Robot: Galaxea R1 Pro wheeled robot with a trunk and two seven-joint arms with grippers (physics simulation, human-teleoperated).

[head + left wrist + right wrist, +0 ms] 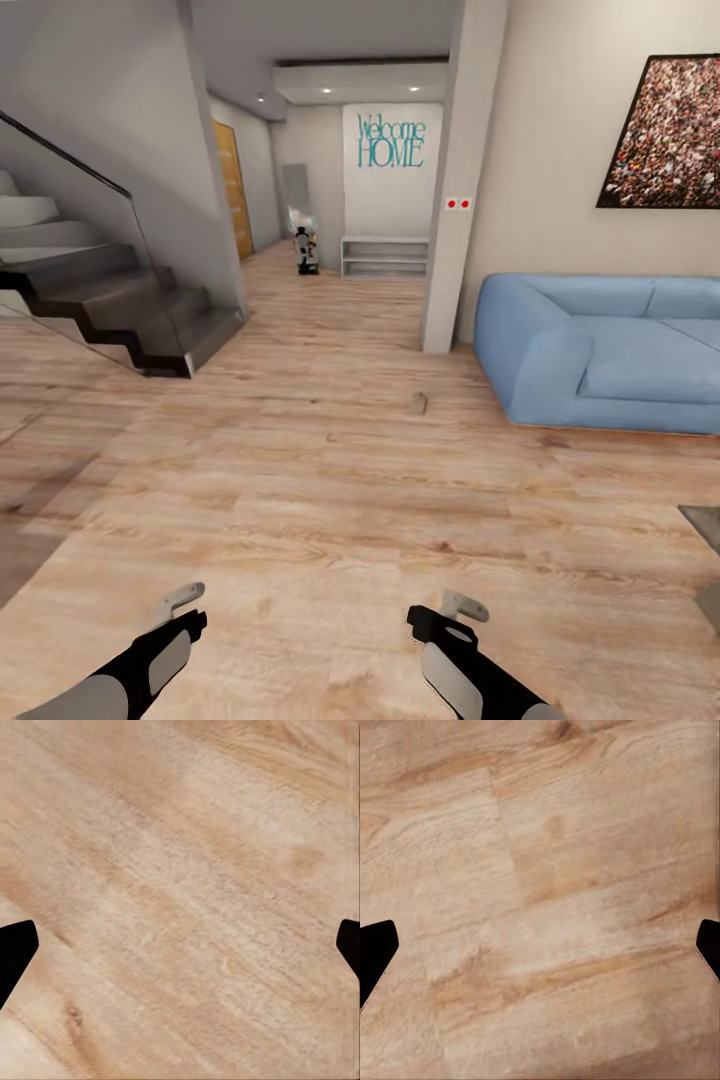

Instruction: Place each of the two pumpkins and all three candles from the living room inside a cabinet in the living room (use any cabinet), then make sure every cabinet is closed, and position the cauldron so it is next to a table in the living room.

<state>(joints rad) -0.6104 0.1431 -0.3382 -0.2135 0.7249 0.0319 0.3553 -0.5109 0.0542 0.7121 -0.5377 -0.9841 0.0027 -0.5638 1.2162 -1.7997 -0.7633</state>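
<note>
One candle [418, 403], a small tan stub, stands alone on the wood floor [300, 500] ahead of me, near the front left corner of the blue sofa [600, 360] and just out from the foot of the grey pillar [455, 200], with open planks on every side of it. Between it and me the floor lies bare and wide, edged by the dark stairs [120, 300] on my left and a grey table corner [705, 530] at my right. My left pincer [180, 945] and right pincer [540, 945] both hang released over bare boards, fingertips spread wide and grasping nothing.
</note>
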